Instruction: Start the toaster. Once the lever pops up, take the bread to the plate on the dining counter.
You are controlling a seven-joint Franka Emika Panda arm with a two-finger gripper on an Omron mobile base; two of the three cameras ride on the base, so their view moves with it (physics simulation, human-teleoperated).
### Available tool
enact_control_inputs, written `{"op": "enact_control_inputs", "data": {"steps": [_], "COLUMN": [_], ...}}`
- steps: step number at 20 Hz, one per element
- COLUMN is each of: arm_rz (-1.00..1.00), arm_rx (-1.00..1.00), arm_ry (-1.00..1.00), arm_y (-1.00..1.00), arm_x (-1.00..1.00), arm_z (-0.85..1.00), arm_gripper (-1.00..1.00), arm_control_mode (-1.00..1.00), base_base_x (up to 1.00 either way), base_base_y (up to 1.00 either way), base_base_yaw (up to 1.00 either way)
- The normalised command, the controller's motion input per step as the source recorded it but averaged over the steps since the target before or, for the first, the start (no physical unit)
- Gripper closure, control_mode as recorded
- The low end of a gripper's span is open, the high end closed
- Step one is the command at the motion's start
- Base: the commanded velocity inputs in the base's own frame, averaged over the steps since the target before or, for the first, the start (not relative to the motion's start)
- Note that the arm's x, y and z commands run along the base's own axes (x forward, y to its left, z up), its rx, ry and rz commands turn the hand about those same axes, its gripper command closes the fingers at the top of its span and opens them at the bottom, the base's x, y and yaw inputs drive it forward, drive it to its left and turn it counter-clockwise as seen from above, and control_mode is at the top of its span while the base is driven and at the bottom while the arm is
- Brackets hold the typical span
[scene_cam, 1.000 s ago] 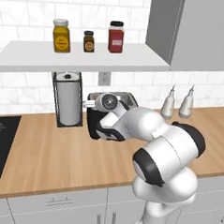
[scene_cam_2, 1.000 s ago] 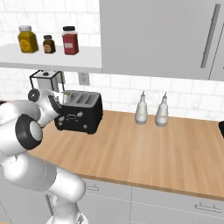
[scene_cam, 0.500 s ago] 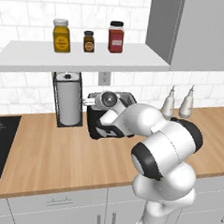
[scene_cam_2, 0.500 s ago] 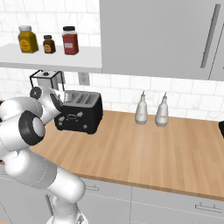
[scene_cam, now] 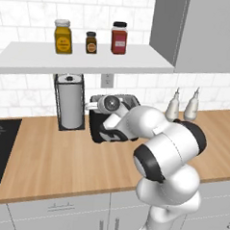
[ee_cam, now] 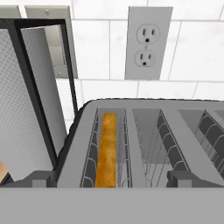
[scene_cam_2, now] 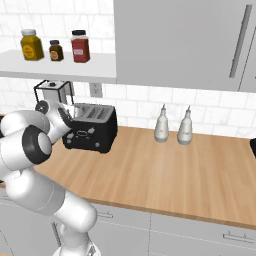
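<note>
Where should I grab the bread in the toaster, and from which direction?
Grip the bread by its top crust edge, coming straight down from above. It stands on edge in the toaster's slot nearest the paper-towel holder, so the top edge alone shows. Set the open gripper's fingers across the thin faces; the wire guides leave little room.

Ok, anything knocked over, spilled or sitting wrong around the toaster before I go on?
Nothing stands out. The toaster sits square on the counter, one bread slice upright in its slot. The paper-towel holder and both bottles stand upright; no spills.
</note>
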Motion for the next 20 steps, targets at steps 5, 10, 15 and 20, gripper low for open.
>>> {"op": "enact_control_inputs", "data": {"steps": [5,10,15,20], "arm_rz": [0.00,0.00,0.00,0.00], "arm_rx": [0.00,0.00,0.00,0.00], "arm_ry": [0.00,0.00,0.00,0.00], "arm_y": [0.00,0.03,0.00,0.04], "arm_x": [0.00,0.00,0.00,0.00], "arm_z": [-0.02,-0.09,0.00,0.00], "arm_gripper": [-1.00,-1.00,-1.00,-1.00], "arm_control_mode": [-1.00,-1.00,-1.00,-1.00], "base_base_x": [0.00,0.00,0.00,0.00], "base_base_y": [0.00,0.00,0.00,0.00], "base_base_yaw": [0.00,0.00,0.00,0.00]}}
